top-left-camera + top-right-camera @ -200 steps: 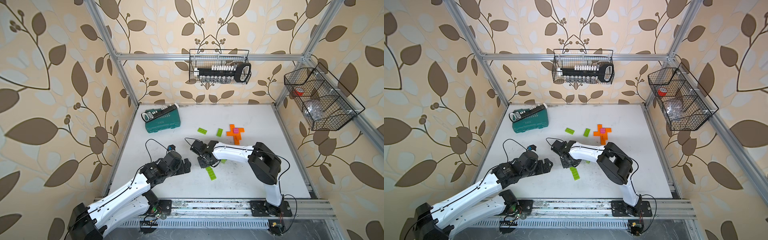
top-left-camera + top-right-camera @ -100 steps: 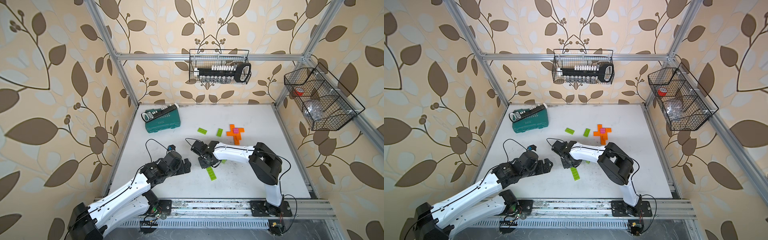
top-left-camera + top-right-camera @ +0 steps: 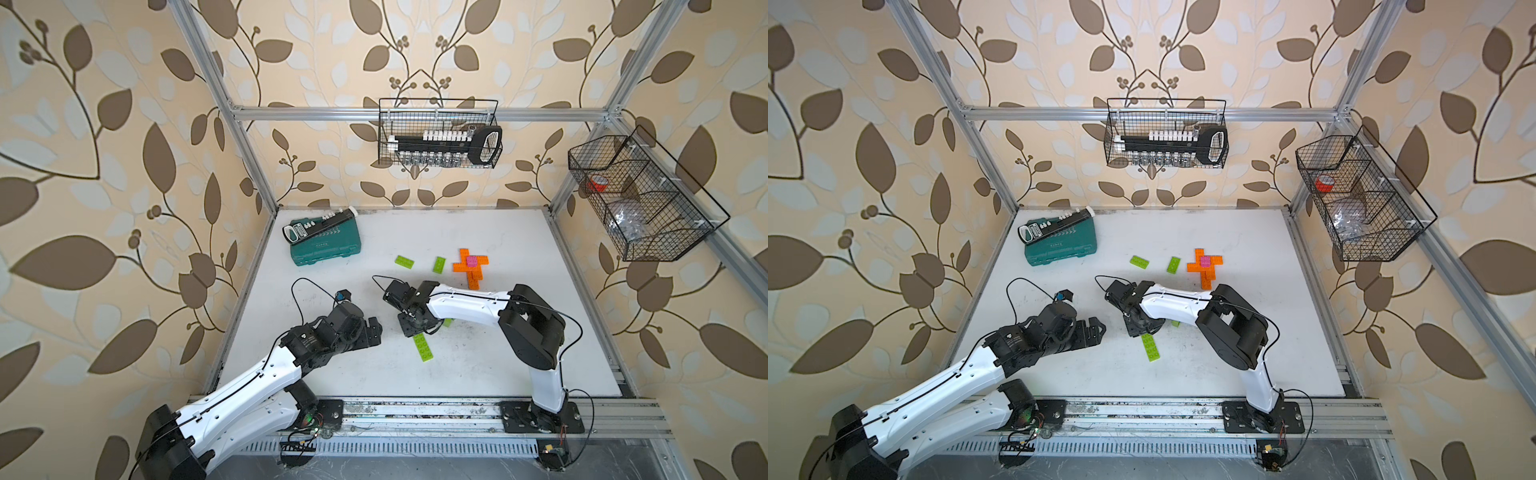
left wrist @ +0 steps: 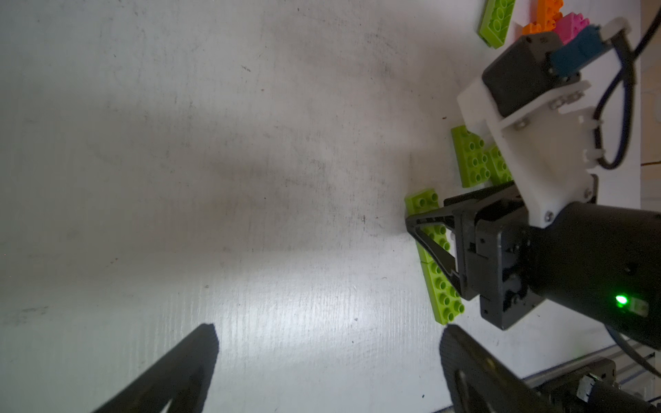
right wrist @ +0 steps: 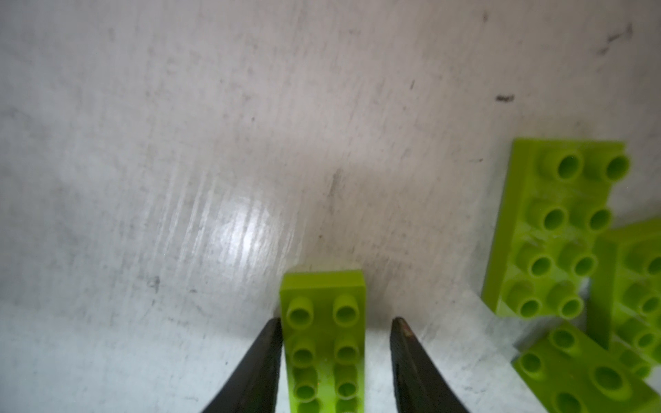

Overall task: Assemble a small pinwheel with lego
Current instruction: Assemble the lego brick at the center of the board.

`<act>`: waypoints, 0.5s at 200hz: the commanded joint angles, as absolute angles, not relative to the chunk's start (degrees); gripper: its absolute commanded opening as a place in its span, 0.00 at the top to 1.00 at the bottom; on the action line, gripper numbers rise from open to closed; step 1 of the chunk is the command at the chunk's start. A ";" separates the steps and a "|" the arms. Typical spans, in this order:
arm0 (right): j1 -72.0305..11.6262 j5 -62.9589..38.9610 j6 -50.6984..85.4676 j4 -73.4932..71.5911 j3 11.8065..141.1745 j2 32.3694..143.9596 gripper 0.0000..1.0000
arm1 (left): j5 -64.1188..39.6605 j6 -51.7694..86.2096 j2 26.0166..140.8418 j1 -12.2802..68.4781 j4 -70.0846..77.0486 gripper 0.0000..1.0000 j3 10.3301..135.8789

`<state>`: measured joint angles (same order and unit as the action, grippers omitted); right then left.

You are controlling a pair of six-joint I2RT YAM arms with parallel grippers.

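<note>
Left tool point(image 4: 329, 329) spread, right tool point(image 5: 337, 321) parted astride green brick point(image 5: 323, 289), wall basket point(image 3: 384, 124) holding socket rack point(image 3: 436, 143)

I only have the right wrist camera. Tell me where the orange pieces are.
Observer: They are joined in an orange cross, lying flat to the right of the teal case.
Operator: Report the left claw.
Observer: The left claw is wide open, holding nothing.
Operator: Count the loose green bricks by the cross.
Observer: Two: a green brick beside it, and a second green brick further left.
</note>
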<state>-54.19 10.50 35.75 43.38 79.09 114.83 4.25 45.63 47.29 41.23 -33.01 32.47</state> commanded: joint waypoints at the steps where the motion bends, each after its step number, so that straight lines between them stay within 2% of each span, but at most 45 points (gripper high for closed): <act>1: -53.99 9.48 35.02 45.88 79.24 116.53 0.48 | 6.79 46.15 45.53 41.40 -35.08 0.01 32.87; 31: -53.35 8.72 32.92 46.49 83.16 115.24 0.44 | 9.05 46.31 42.52 41.31 -37.71 0.01 33.19; 57: -50.93 7.12 31.87 45.39 83.14 109.91 0.44 | 10.92 45.11 42.43 41.31 -38.38 0.01 33.78; 100: -44.23 3.70 27.54 47.73 80.94 105.12 0.59 | 7.29 38.98 55.11 41.31 -31.47 0.07 38.98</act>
